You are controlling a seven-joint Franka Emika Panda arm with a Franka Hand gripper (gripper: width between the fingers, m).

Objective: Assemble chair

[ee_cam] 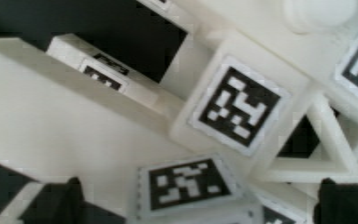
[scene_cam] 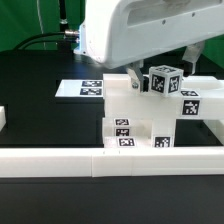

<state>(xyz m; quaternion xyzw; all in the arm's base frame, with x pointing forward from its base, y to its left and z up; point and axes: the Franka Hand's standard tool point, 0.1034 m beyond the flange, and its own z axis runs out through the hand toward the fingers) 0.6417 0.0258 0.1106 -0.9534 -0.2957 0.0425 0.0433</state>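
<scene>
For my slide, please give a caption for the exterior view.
Large white robot arm above glossy white tagged plastic chair parts on a black table, behind a long low white rail.

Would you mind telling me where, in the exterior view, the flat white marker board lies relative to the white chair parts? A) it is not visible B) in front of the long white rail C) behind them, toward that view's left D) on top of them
C: the marker board lies flat on the black table, behind and to the exterior view's left of the chair parts.
</scene>
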